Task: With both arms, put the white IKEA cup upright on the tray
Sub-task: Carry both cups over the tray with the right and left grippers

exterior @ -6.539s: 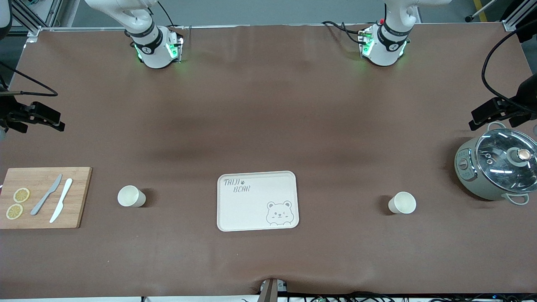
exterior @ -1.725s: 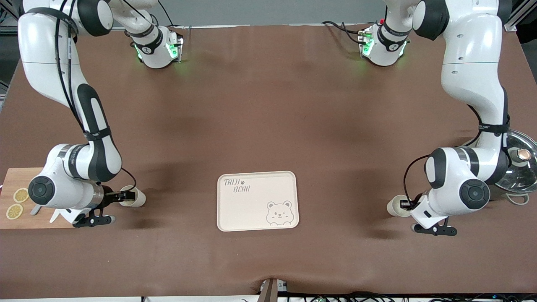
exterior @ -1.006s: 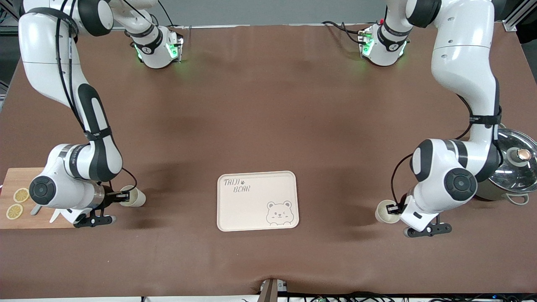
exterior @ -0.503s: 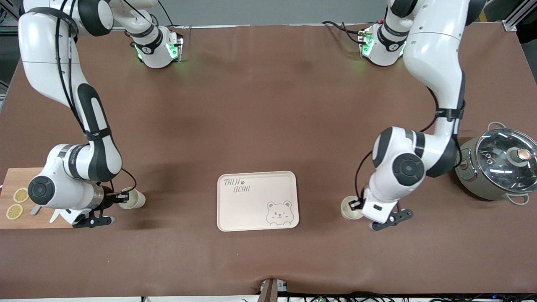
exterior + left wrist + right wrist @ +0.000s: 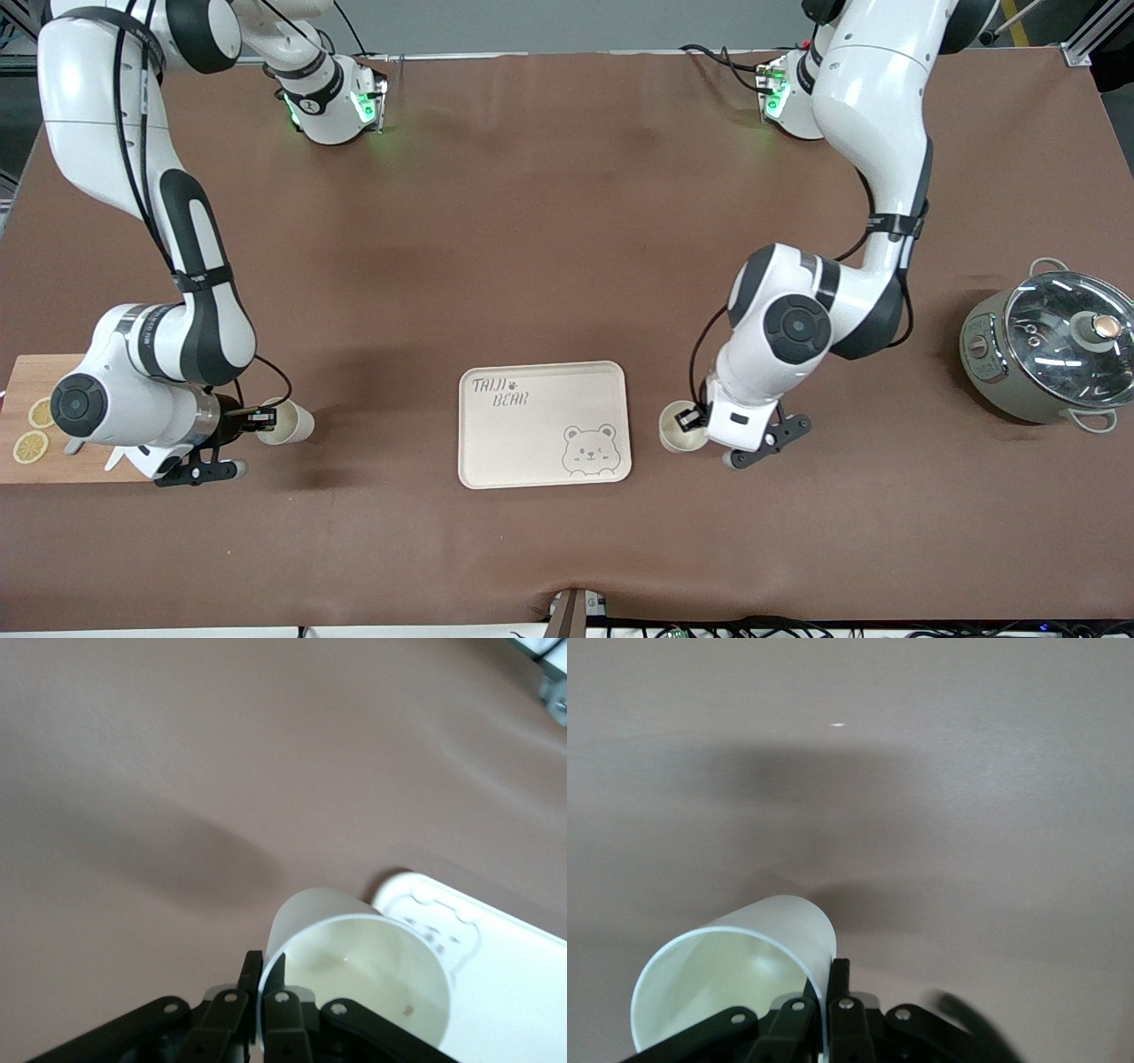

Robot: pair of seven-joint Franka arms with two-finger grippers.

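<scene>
Taking the tray [image 5: 543, 424] as our landmark, we see the left gripper [image 5: 694, 420] just beside its edge toward the left arm's end of the table, pinched shut on the rim of a white cup [image 5: 679, 428]. The right gripper [image 5: 261, 415] sits well away from the tray toward the right arm's end, likewise clamped on the wall of its own cup [image 5: 288, 424], near the cutting board [image 5: 18, 381].

We judge both holds thin: each grips one wall only, so a cup could swing, slip, or catch the tray's raised rim and tip on set-down.

Compared with half a second ago, the left arm has carried its cup closer to the tray, clear of the pot [image 5: 1050, 357]; the right cup has barely shifted.
</scene>
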